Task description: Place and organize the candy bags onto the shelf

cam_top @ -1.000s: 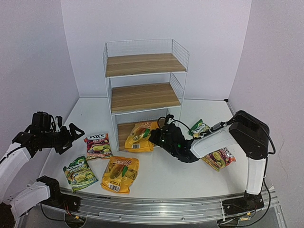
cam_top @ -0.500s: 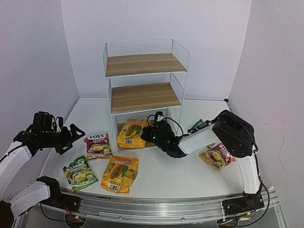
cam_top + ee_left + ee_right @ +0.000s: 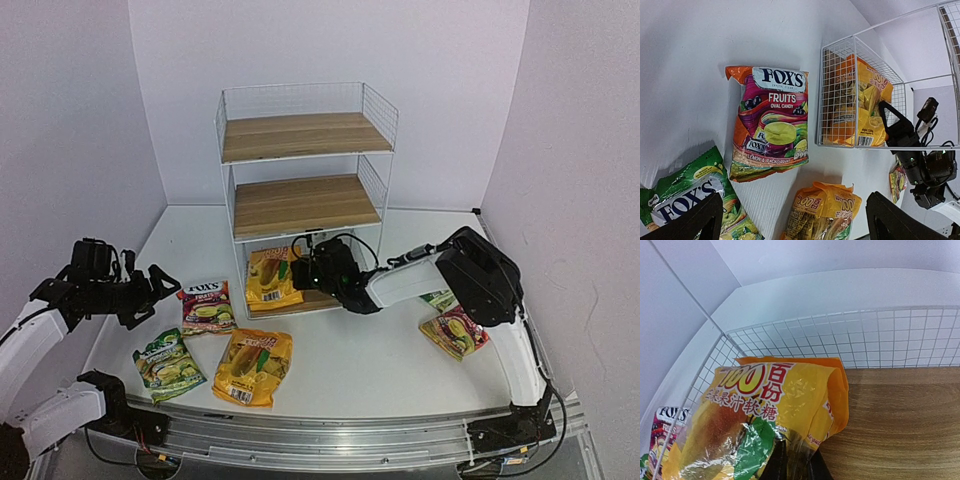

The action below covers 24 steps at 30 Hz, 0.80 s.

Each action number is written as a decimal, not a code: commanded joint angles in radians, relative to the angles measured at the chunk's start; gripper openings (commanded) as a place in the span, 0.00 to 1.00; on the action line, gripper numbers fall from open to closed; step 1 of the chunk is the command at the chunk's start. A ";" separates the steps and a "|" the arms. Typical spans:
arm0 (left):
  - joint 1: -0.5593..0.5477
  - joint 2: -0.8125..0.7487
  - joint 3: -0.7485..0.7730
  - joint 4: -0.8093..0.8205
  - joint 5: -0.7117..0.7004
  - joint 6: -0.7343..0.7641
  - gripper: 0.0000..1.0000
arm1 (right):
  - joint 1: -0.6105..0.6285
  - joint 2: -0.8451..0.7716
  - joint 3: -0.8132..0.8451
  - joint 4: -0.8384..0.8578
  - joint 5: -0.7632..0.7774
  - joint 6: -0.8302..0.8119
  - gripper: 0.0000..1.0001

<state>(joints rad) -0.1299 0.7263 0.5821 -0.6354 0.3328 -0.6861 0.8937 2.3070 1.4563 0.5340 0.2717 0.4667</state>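
Note:
The shelf (image 3: 300, 190) stands at the back centre, and its two upper tiers are bare. My right gripper (image 3: 298, 272) reaches into the bottom tier, barely open at the right edge of a yellow-orange candy bag (image 3: 268, 277). In the right wrist view that bag (image 3: 770, 410) lies over the wood board (image 3: 900, 425), at my gripper (image 3: 794, 466). My left gripper (image 3: 152, 290) hovers open and empty at the left, above the table. Below it lie a red Fox's bag (image 3: 771, 120), a green bag (image 3: 695, 190) and a second yellow bag (image 3: 822, 212).
A red bag (image 3: 458, 332) lies at the right under my right arm, with a green bag (image 3: 438, 299) mostly hidden behind the arm. White wire mesh (image 3: 865, 335) closes the bottom tier's back and sides. White walls close in on three sides.
My right gripper has carried the yellow bag left and deeper into the bottom tier. The left arm has hardly moved.

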 commanded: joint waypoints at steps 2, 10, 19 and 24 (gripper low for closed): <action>0.001 -0.024 -0.006 0.023 0.023 -0.007 1.00 | 0.017 0.083 0.078 -0.051 -0.160 -0.103 0.13; 0.001 -0.046 -0.018 0.026 0.052 -0.007 1.00 | 0.017 0.075 0.089 -0.041 -0.178 -0.081 0.24; 0.001 -0.054 -0.016 0.027 0.072 0.006 0.99 | 0.017 -0.042 -0.025 -0.038 -0.057 0.011 0.39; 0.001 -0.052 -0.018 0.032 0.087 0.014 0.99 | 0.017 -0.090 -0.068 -0.023 -0.057 0.047 0.41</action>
<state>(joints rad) -0.1299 0.6788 0.5663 -0.6349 0.3931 -0.6848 0.8950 2.2975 1.4202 0.5084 0.2117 0.4675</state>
